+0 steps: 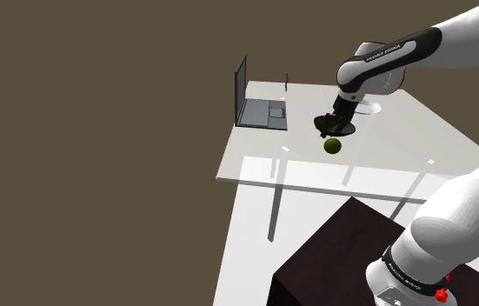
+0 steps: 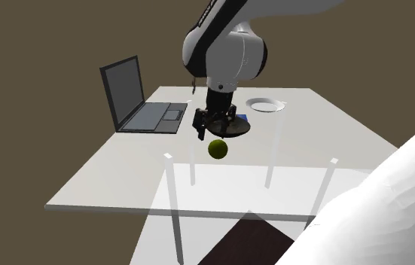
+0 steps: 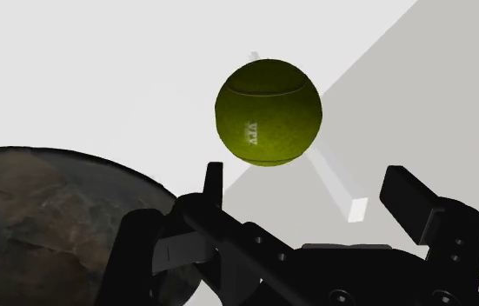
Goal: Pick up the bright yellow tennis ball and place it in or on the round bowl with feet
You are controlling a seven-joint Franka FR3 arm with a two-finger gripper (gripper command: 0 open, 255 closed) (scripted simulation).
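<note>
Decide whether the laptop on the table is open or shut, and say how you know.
Open: the laptop has its lid raised, standing nearly upright behind the keyboard.

Bowl [image 3: 37, 209] partly behind fingers [image 3: 214, 184]

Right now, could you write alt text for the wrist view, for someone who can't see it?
A yellow-green tennis ball rests on a white table, just ahead of two black fingers standing apart and not touching it. A dark, mottled round bowl sits beside the fingers.

On the arm [image 1: 385, 54], lettering seemingly reads FRANKA EMIKA; the tennis ball's [image 3: 268, 113] stamp is unreadable.
</note>
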